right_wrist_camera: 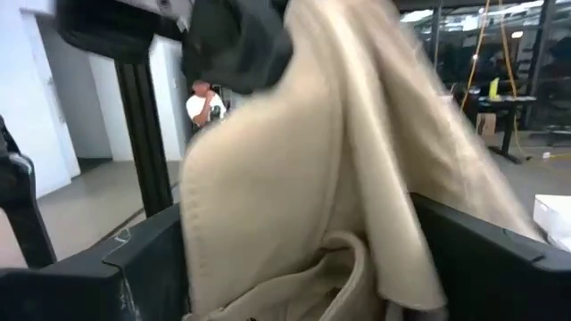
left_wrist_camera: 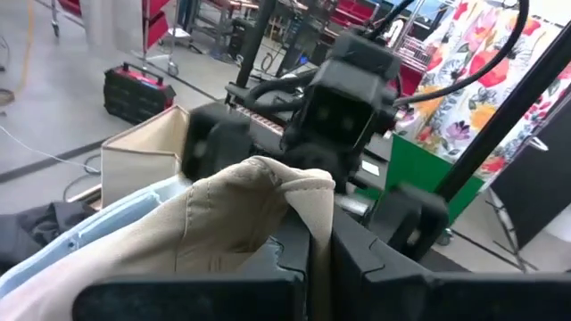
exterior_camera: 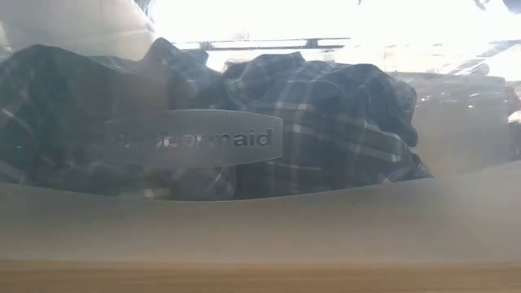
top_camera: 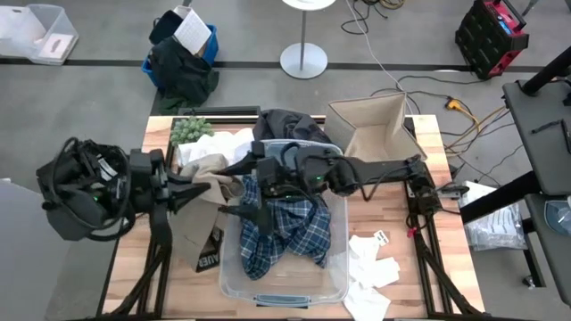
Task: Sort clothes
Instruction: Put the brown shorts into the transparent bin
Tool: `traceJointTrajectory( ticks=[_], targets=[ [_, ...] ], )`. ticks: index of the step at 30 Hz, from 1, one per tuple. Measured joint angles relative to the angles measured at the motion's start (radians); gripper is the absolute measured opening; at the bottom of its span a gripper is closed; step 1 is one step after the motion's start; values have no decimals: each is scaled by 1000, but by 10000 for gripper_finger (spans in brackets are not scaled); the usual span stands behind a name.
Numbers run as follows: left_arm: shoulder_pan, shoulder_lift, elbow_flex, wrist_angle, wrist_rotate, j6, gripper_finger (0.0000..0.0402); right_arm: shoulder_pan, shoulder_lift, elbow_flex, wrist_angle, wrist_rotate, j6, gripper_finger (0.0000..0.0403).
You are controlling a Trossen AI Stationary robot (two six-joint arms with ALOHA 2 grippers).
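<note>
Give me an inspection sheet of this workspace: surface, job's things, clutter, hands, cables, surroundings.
Surface: wooden table top.
Job's things: blue-and-white plaid shirt in clear plastic bin; tan khaki garment held in the left hand; dark grey garment at the bin's far edge; small white pieces on the table right of the bin.
Clutter: open beige fabric box; small green bushy plant.
Hands: left hand shut on khaki; right hand open at khaki.
Cables: loose cables on floor.
Surroundings: red-and-black case; person far off.

Wooden table: bears a clear plastic bin at centre, tan cardboard box, small white pieces, green plant, and a tan khaki piece, apparently partly lifted.
</note>
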Motion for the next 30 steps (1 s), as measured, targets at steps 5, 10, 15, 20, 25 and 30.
traceJointTrajectory(
  ticks=[5, 10, 15, 20, 25, 30],
  targets=[
    [34, 44, 0, 112, 1, 132, 0, 1, 16, 0, 19, -18, -11, 340],
    [55, 61, 0, 186, 0, 179, 9, 2, 11, 1, 19, -21, -28, 197],
    [55, 53, 0, 197, 41, 192, 58, 2, -19, -1, 5, -22, -131, 31],
    [53, 19, 0, 196, 65, 198, 108, 0, -100, -3, 19, 15, -196, 17],
    [53, -29, 0, 192, 89, 204, 134, -1, -230, 0, 2, 75, -294, 16],
    [53, -86, 0, 193, 89, 215, 139, 0, -368, 1, -156, 182, -343, 15]
  ],
)
